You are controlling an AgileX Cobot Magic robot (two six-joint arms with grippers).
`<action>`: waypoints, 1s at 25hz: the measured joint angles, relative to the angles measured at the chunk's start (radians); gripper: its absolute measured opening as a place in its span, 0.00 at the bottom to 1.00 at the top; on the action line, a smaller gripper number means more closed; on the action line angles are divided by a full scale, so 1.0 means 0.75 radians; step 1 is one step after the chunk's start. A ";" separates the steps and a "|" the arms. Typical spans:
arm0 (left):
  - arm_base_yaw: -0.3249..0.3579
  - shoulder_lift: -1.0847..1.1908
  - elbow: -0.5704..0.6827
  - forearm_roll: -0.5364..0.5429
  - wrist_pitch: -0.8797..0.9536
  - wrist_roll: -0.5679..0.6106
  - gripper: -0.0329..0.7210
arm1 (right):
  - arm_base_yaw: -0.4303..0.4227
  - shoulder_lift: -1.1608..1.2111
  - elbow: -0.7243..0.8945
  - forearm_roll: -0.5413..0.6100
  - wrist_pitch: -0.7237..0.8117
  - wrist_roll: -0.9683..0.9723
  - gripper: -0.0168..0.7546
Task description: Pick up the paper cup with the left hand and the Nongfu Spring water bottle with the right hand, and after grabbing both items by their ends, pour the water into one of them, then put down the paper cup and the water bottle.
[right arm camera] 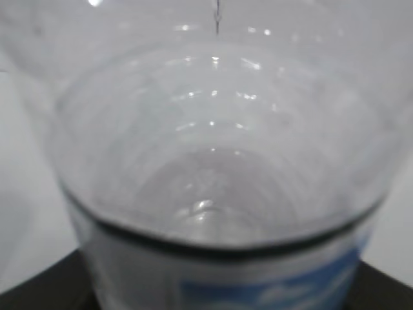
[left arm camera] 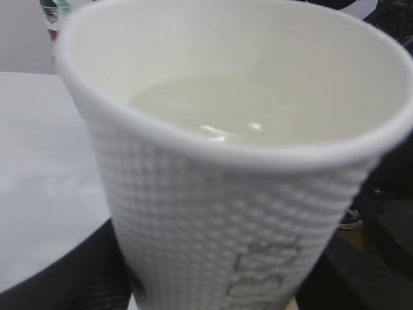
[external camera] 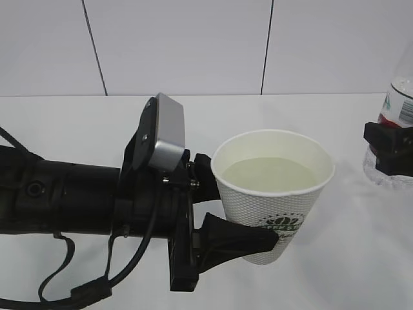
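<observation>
The white dimpled paper cup [external camera: 277,200] with its green logo stands upright, and my left gripper [external camera: 240,203] is shut on its lower half, one black finger on each side. Clear water [external camera: 271,174] fills much of the cup. In the left wrist view the cup [left arm camera: 219,213] fills the frame, with water [left arm camera: 258,103] inside and dark fingers [left arm camera: 58,278] at its base. At the far right edge the water bottle [external camera: 401,97] stands upright, and my right gripper [external camera: 389,147] is shut on its lower body. In the right wrist view the clear ribbed bottle [right arm camera: 213,148] fills the frame.
A white table [external camera: 77,123] runs back to a white panelled wall [external camera: 181,45]. The left arm [external camera: 58,194] and its cable lie along the table's left side. The bottle is partly cut off by the right edge of the exterior view.
</observation>
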 joint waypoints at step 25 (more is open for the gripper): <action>0.000 0.000 0.000 0.000 0.000 0.000 0.70 | 0.000 0.000 0.239 0.362 -0.279 -0.220 0.58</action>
